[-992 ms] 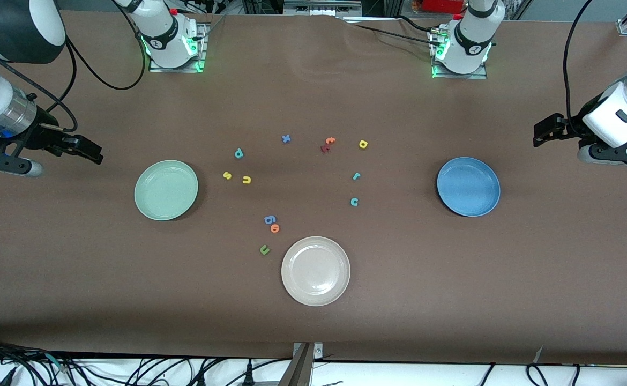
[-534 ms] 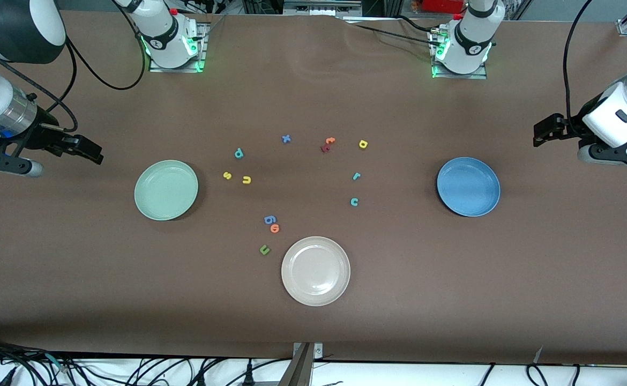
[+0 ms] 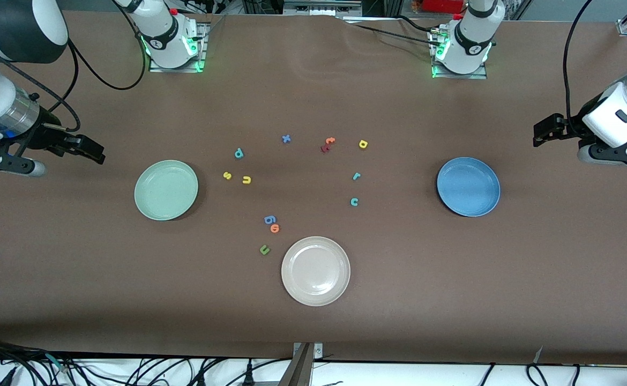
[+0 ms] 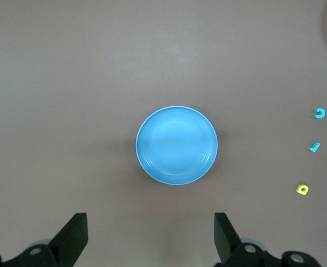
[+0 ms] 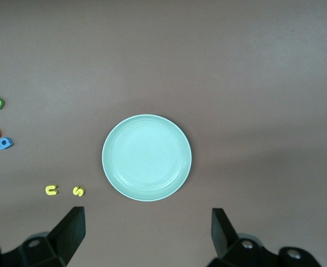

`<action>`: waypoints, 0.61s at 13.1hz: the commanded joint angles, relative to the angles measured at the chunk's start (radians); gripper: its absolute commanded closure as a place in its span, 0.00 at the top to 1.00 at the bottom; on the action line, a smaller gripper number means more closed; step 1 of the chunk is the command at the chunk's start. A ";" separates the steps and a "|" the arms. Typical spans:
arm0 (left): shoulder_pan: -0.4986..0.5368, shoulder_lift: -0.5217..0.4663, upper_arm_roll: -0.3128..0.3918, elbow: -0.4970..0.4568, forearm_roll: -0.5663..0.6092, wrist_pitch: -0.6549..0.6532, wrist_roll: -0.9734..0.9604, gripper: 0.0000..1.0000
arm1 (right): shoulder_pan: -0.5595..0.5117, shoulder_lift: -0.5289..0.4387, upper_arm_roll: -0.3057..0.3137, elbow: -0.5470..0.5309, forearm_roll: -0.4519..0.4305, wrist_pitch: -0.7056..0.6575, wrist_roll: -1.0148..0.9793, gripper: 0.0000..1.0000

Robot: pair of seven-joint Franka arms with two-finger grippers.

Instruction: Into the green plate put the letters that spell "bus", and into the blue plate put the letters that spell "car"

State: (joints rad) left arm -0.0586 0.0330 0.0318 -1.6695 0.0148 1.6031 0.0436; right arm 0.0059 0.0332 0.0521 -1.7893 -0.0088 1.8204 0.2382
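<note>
The green plate (image 3: 166, 190) (image 5: 146, 157) lies toward the right arm's end, with the teal "b" (image 3: 239, 154), yellow "s" (image 3: 227, 175) (image 5: 78, 191) and yellow-orange "u" (image 3: 246, 180) (image 5: 51, 190) on the table beside it. The blue plate (image 3: 468, 186) (image 4: 177, 145) lies toward the left arm's end. Teal "c" (image 3: 354, 202) (image 4: 319, 113), teal "r" (image 3: 356, 176) (image 4: 315, 147) and yellow "a" (image 3: 363, 143) (image 4: 302, 189) lie between it and the table's middle. My right gripper (image 3: 86, 150) (image 5: 146, 211) hangs open and empty near the green plate. My left gripper (image 3: 546, 130) (image 4: 150, 217) hangs open and empty near the blue plate.
A cream plate (image 3: 315, 271) sits nearest the front camera. Loose letters: blue "x" (image 3: 286, 139), orange "t" (image 3: 330, 141) touching a dark red letter (image 3: 324, 148), blue "g" (image 3: 270, 219), an orange letter (image 3: 275, 228), olive "u" (image 3: 264, 249). Both plates hold nothing.
My right gripper has crept slightly toward the green plate. The left arm, the plates and the letters have not moved.
</note>
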 commanded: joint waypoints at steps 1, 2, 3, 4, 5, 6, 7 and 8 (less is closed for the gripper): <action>-0.003 0.005 -0.003 0.014 0.024 -0.017 0.015 1.00 | 0.008 0.007 0.000 0.014 -0.016 -0.010 0.016 1.00; -0.003 0.005 -0.003 0.014 0.024 -0.017 0.015 1.00 | 0.008 0.007 0.000 0.014 -0.016 -0.010 0.016 1.00; -0.003 0.004 -0.003 0.014 0.024 -0.015 0.015 1.00 | 0.008 0.007 0.000 0.016 -0.016 -0.009 0.016 1.00; -0.003 0.004 -0.003 0.014 0.024 -0.017 0.015 1.00 | 0.009 0.007 0.002 0.014 -0.016 -0.006 0.018 1.00; -0.003 0.004 -0.003 0.014 0.024 -0.017 0.015 1.00 | 0.013 0.007 0.002 0.014 -0.016 -0.006 0.018 1.00; -0.003 0.005 -0.003 0.014 0.024 -0.017 0.015 1.00 | 0.016 0.007 0.002 0.014 -0.016 -0.006 0.018 1.00; -0.003 0.005 -0.003 0.014 0.024 -0.017 0.015 1.00 | 0.017 0.007 0.000 0.014 -0.016 -0.007 0.018 1.00; -0.003 0.005 -0.003 0.014 0.024 -0.017 0.015 1.00 | 0.017 0.005 0.000 0.014 -0.017 -0.007 0.018 1.00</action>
State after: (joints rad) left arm -0.0586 0.0339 0.0316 -1.6695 0.0147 1.6031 0.0436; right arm 0.0162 0.0333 0.0522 -1.7893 -0.0090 1.8201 0.2382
